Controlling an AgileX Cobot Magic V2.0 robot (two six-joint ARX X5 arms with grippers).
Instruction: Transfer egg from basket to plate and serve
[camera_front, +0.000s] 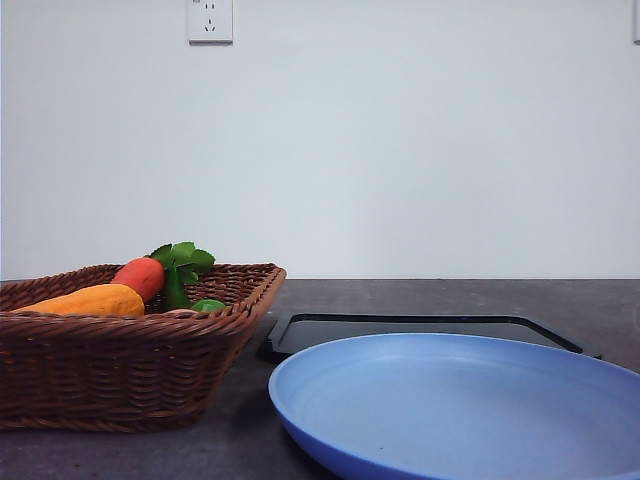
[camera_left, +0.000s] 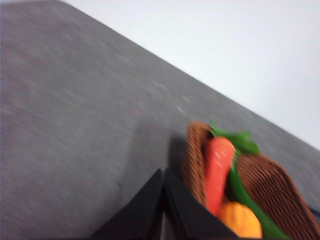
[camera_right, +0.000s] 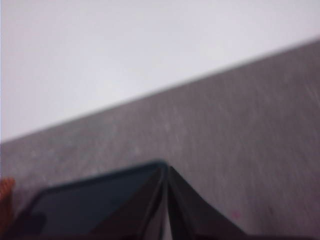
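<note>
Brown woven wicker forms the basket (camera_front: 120, 350), which sits on the left of the dark grey surface (camera_front: 430, 296) in the front view. One orange-red carrot-like toy (camera_front: 140, 276) with green leaves (camera_front: 183, 262) and one yellow-orange elongated toy (camera_front: 88, 300) lie inside it, rising above the rim; the near wall of the basket hides its floor, so whether the egg lies there cannot be told. One light-blue plate (camera_front: 450, 400) rests just beside the basket to the right, its bowl bare. One flat black tray (camera_front: 400, 330) lies behind the plate, partly covered by the plate's far rim. One white wall socket (camera_front: 210, 20) is mounted on the pale wall above. In the left wrist view, the left hand (camera_left: 164, 210) shows two dark fingers pressed together, clenched on nothing, short of the basket. In the right wrist view, the right hand (camera_right: 166, 210) is likewise clenched and grasps nothing, short of the tray; the picture is blurred.
</note>
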